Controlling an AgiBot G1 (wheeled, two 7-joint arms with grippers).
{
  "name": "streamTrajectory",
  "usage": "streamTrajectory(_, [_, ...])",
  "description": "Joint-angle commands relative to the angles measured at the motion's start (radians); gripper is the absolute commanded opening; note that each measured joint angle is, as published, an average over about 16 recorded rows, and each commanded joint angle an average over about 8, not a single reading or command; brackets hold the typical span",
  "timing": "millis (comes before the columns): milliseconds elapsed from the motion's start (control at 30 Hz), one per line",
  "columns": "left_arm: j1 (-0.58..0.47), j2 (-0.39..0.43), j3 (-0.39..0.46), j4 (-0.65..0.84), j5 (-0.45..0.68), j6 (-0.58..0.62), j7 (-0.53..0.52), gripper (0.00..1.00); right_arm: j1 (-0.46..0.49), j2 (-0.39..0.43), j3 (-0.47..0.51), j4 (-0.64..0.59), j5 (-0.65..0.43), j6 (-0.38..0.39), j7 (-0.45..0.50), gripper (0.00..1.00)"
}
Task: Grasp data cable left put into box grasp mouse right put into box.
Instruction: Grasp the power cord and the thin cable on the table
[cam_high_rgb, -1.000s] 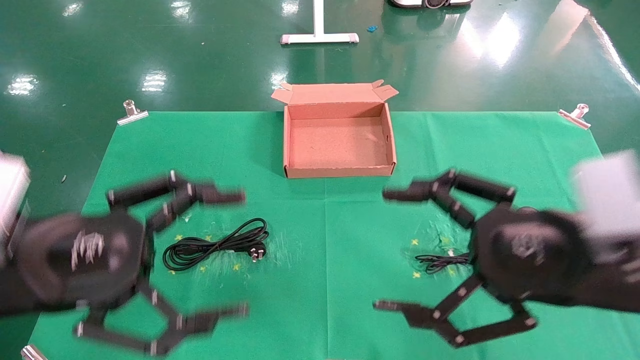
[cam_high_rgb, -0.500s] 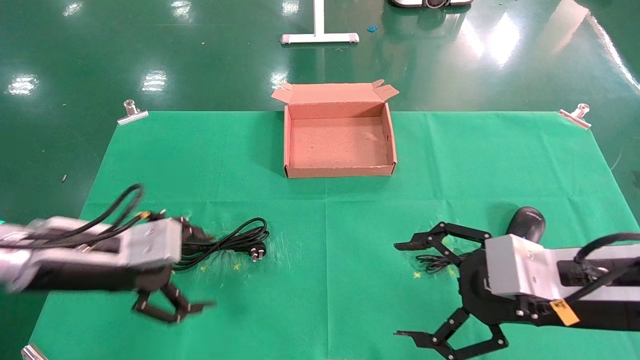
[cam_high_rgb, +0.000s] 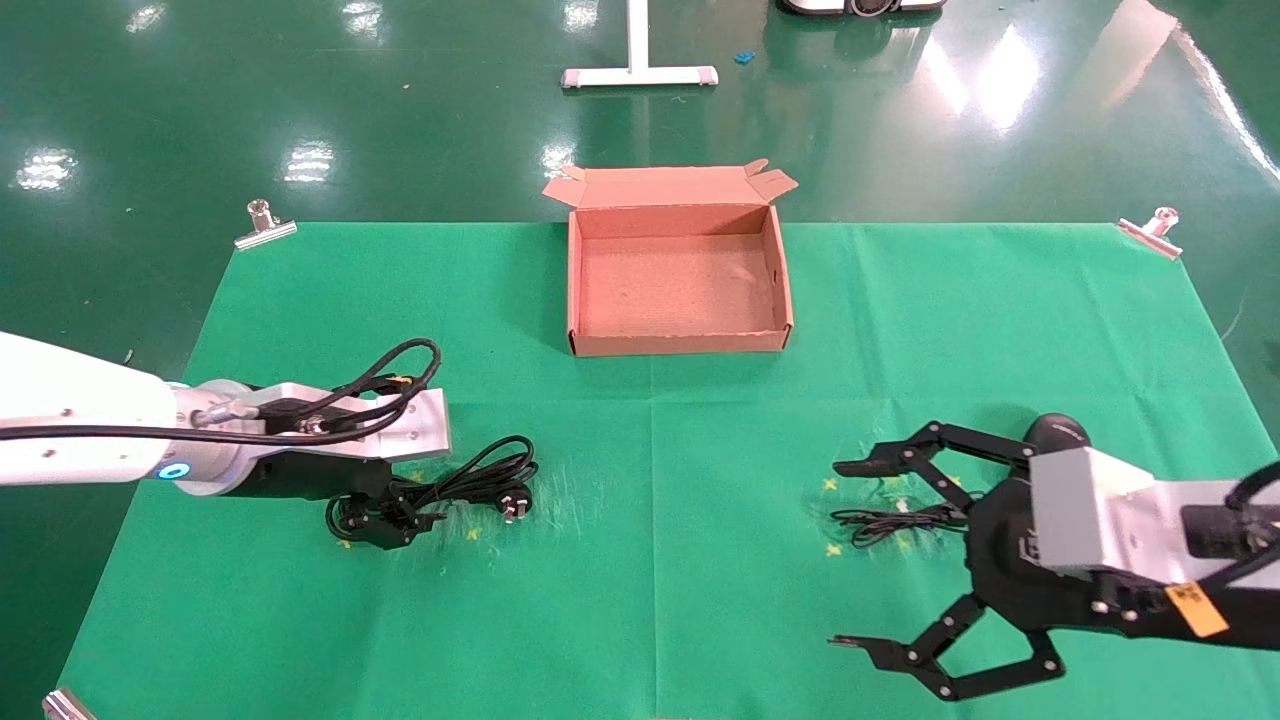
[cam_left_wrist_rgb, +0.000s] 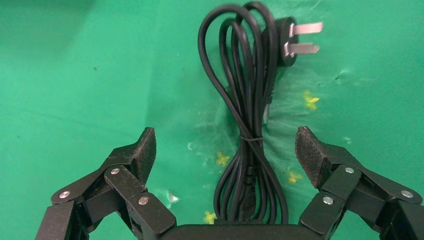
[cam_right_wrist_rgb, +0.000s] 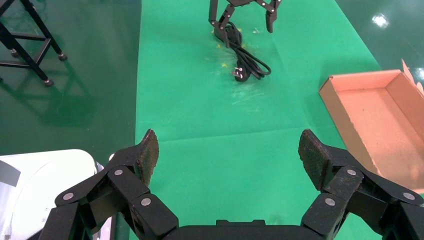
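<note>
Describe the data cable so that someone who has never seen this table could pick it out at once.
On the green cloth, go from the open cardboard box toward the robot's left and nearer the robot. There the data cable lies, a bundled coil of thick black cord with the open left gripper straddling it. Its chunky plug with flat silver prongs separates it from the mouse and its thin cord by the right gripper.

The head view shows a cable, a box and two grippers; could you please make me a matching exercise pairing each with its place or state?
Things:
1. data cable
2. box
3. left gripper
4. right gripper

States:
A. open, straddling the cord bundle
B. lid open, nothing inside
C. open, above the cloth's right side, holding nothing
D. coiled on the green cloth, pronged plug towards the middle

Pairs: 1-D, 2-B, 3-A, 4-C
</note>
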Motion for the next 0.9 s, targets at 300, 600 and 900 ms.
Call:
streamTrajectory(300, [0.011, 0.048, 0.033, 0.000, 0.125, -0.034, -0.077, 1.00, -0.022, 0.024, 0.013, 0.001, 0.016, 0.011, -0.011, 1.00])
streamTrajectory(600, [0.020, 0.075, 0.051, 0.001, 0.181, -0.040, -0.115, 1.00, -0.033, 0.041, 0.019, 0.000, 0.015, 0.021, -0.021, 1.00])
streamTrajectory(900, [0.022, 0.078, 0.053, 0.000, 0.188, -0.041, -0.119, 1.00, -0.031, 0.036, -0.019, 0.002, -0.134, 0.069, -0.049, 1.00])
